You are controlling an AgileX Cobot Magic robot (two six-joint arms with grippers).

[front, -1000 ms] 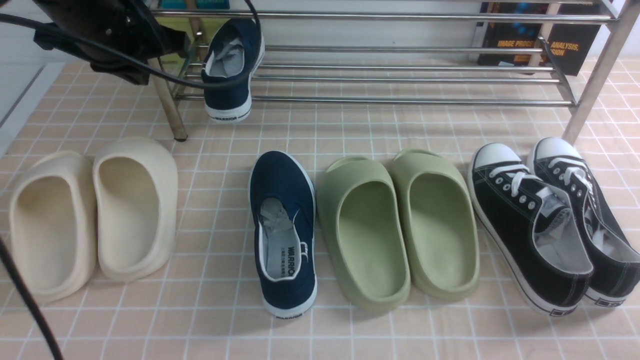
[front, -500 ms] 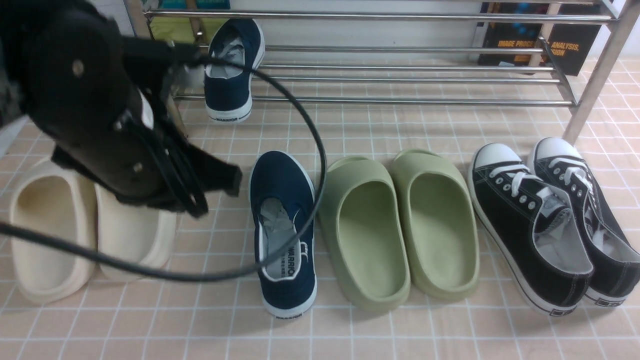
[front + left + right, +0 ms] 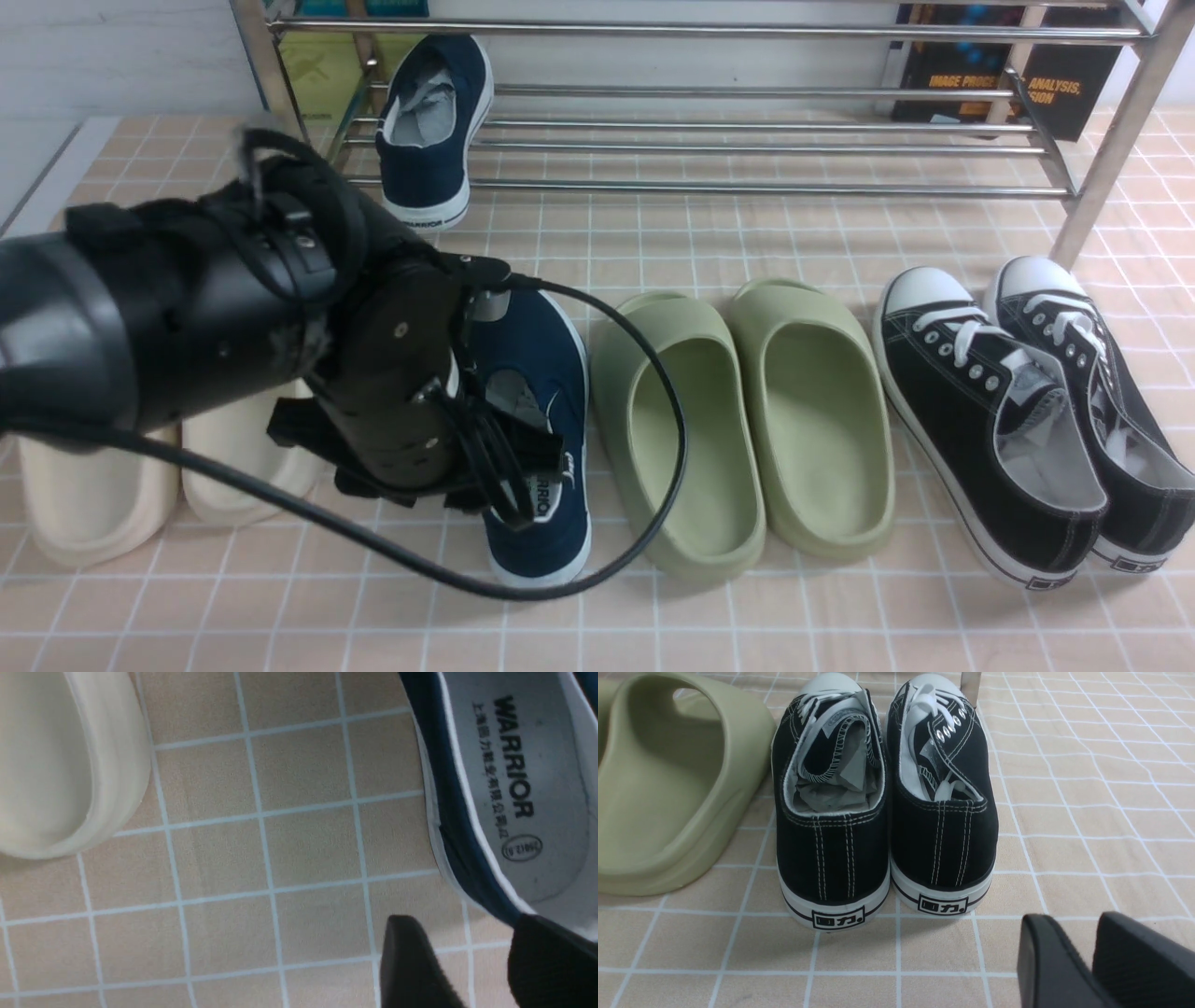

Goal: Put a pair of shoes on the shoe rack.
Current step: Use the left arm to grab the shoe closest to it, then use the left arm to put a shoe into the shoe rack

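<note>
Shoes first: one navy shoe (image 3: pixel 431 131) sits on the bottom bars of the shoe rack (image 3: pixel 747 149), near its left end. Its toe points back and its heel pokes out over the front bar (tilted, not flat). The other navy shoe (image 3: pixel 537 341) lies on the tiled counter (image 3: pixel 747 607) in front of the rack, between the cream slides (image 3: pixel 93 504) and the green slides (image 3: pixel 738 420), just beside the green pair. Your left arm (image 3: pixel 187 317) hangs over it and covers its left side.

In the left wrist view your left claw (image 3: pixel 460 933) is spread. One finger (image 3: pixel 406 966) is over bare tile and the other is over the shoe's heel end, with the shoe's wall running between them; you cannot tell whether either finger touches it.

Your right claw (image 3: pixel 1069 926) shows a narrow gap between its fingers with nothing in it. It hangs low behind the heels of the black sneakers (image 3: pixel 882 812), which stand at the right end of the row.
</note>
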